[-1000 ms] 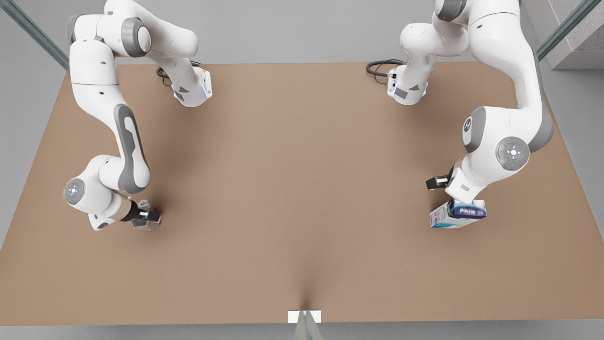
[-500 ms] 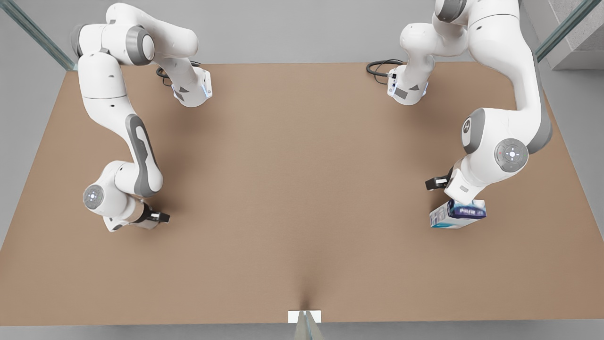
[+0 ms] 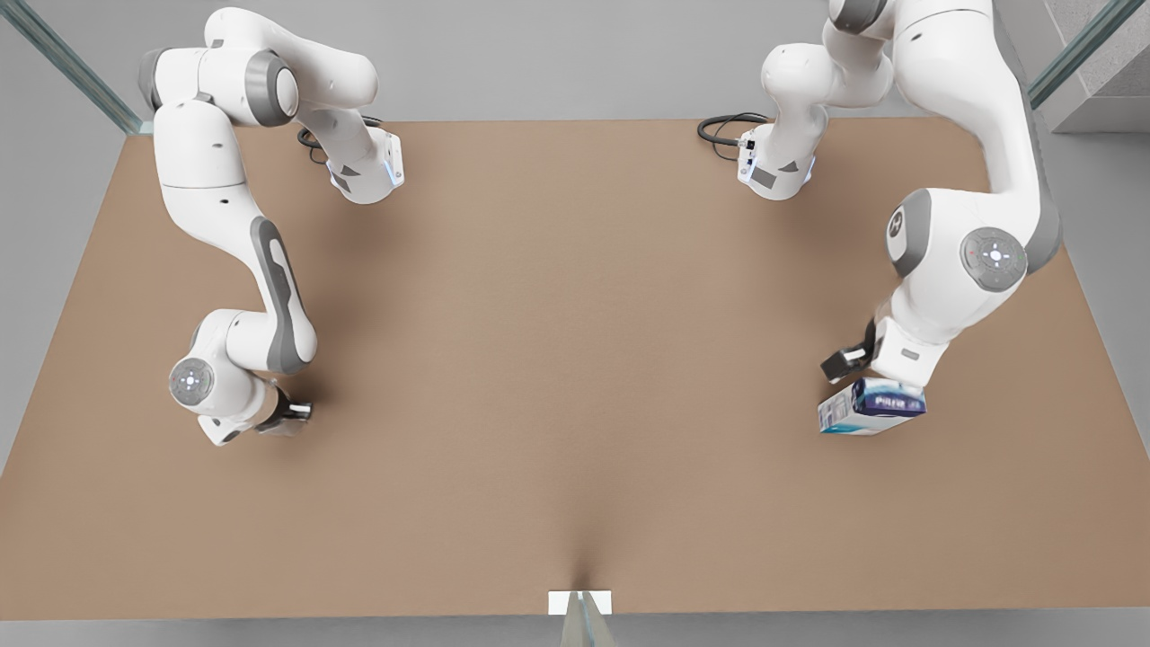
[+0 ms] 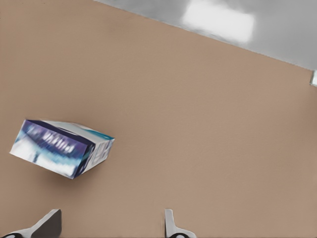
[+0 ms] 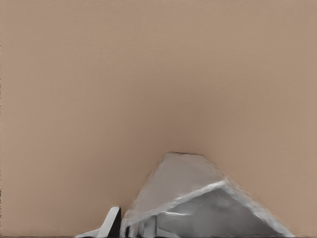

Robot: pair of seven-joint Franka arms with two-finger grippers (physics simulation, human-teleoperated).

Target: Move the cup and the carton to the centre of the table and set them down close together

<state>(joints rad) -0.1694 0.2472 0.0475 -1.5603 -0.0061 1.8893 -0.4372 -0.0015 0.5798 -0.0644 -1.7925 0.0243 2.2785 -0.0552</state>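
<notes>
Bare brown tabletop (image 3: 575,359) separates the left pincer (image 4: 109,229), fingers apart above the carton (image 3: 870,406), from the right pincer (image 3: 286,415) clamping the cup (image 5: 198,198).

Camera layout: one overhead view, two wrist views.

From the front view we look steeply down on the whole table (image 3: 575,359). Our left wrist view faces down above the carton (image 4: 62,148), shared with the front view; our right wrist view sits close against the cup (image 5: 193,198).
</notes>
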